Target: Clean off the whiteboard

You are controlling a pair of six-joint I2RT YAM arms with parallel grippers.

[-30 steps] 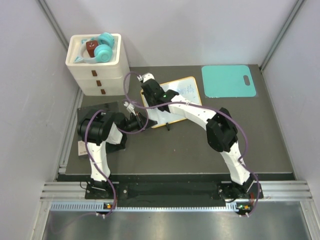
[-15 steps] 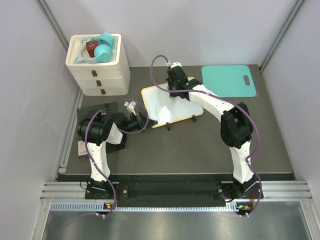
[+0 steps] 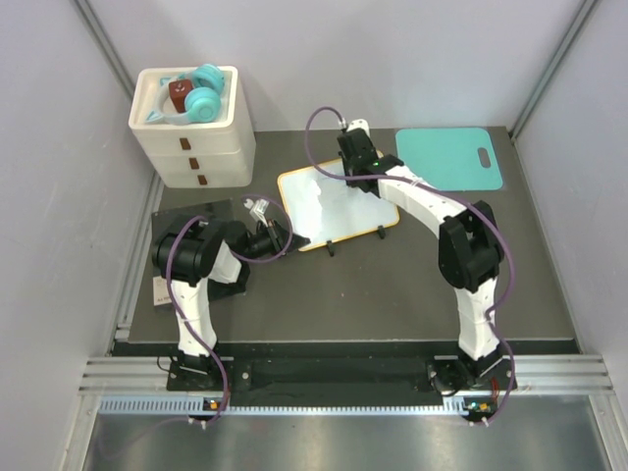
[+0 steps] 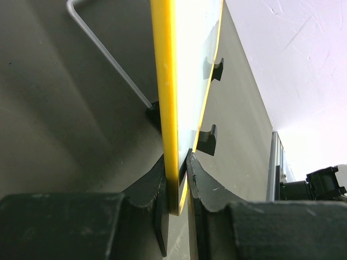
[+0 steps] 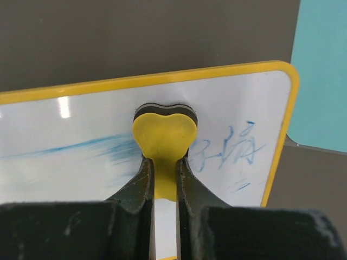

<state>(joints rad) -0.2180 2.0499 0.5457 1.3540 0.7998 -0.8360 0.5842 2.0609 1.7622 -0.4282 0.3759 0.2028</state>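
The whiteboard (image 3: 319, 211) lies tilted at mid-table, white with an orange-yellow frame. My left gripper (image 3: 287, 238) is shut on its near-left frame edge (image 4: 172, 108), one finger on each face (image 4: 178, 179). My right gripper (image 3: 357, 175) is shut on a yellow heart-shaped eraser (image 5: 164, 135) and presses it on the board (image 5: 65, 179) near the far edge. Blue scribbles (image 5: 233, 149) remain just right of the eraser. Pale blue smears (image 5: 92, 147) run to its left.
A white drawer unit (image 3: 191, 132) holding teal items stands at the back left. A teal mat with a handle hole (image 3: 448, 159) lies just right of the board. A black pad (image 3: 186, 214) lies under the left arm. Grey walls close in on both sides.
My right gripper has swept the eraser from the board's far-left part to its far-right part, slowing in the last half second. The left gripper and the board have stayed put.
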